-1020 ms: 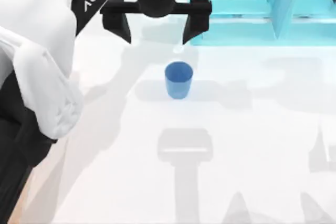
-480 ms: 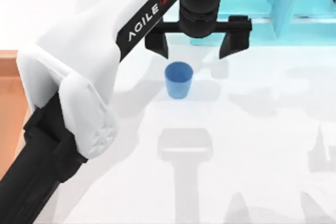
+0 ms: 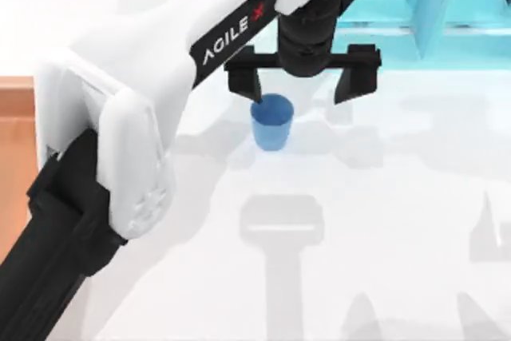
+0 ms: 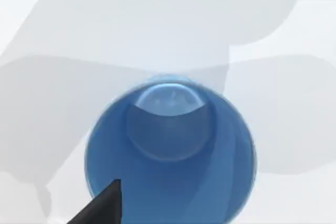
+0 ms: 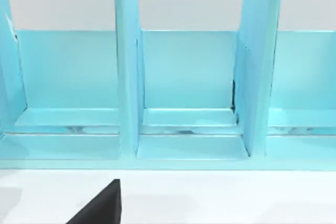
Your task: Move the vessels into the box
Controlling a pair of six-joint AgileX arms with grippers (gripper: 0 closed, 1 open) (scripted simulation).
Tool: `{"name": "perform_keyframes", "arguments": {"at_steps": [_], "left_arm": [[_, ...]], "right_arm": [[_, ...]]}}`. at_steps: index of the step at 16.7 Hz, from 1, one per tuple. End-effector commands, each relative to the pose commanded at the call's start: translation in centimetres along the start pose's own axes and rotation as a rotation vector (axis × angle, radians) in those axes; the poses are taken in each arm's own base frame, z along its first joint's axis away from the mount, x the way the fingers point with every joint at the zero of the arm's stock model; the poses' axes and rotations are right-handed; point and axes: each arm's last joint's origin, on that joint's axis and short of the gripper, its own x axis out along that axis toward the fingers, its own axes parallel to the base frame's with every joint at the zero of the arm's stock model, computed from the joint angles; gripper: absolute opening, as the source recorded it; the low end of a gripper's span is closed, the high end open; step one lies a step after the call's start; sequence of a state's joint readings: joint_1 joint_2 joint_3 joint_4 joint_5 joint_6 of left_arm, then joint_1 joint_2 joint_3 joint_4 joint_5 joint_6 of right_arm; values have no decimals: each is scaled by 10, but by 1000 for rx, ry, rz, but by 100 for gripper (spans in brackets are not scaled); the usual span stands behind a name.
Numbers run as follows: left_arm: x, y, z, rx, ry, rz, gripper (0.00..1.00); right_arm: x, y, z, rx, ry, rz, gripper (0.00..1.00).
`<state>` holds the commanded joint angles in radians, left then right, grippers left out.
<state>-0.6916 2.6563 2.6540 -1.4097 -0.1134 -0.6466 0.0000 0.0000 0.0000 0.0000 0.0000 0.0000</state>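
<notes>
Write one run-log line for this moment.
left gripper: open, over blue cup | cup: upright on table | box: table's left edge

You are looking at an evenly bright, rendered scene. The white tabletop (image 3: 415,221) is nearly washed out, carrying soft grey shadows with blurred edges: a blocky one below the blue cup (image 3: 272,121) and pointed ones along the near edge. In the left wrist view broad pale shadows overlap behind the cup, whose inside bottom shows a faint glossy sheen. The cyan shelf unit (image 5: 189,93) is lit flat, with weak reflections on its ledge.
</notes>
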Motion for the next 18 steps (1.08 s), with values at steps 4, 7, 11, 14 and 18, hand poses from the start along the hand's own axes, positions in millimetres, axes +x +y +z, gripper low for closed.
{"name": "perform_keyframes", "arguments": {"at_steps": [4,7,11,14,18], "left_arm": [[44,0,-3,0,2,2,100],[53,1,-4,0,0,0,100],[53,1,-4,0,0,0,92],[53,1,-4,0,0,0,70],[53,1,-4,0,0,0,40]], "right_arm": [[0,0,0,0,0,0,100],[0,0,0,0,0,0,100],[0,0,0,0,0,0,100],[0,0,0,0,0,0,100],[0,0,0,0,0,0,100]]}}
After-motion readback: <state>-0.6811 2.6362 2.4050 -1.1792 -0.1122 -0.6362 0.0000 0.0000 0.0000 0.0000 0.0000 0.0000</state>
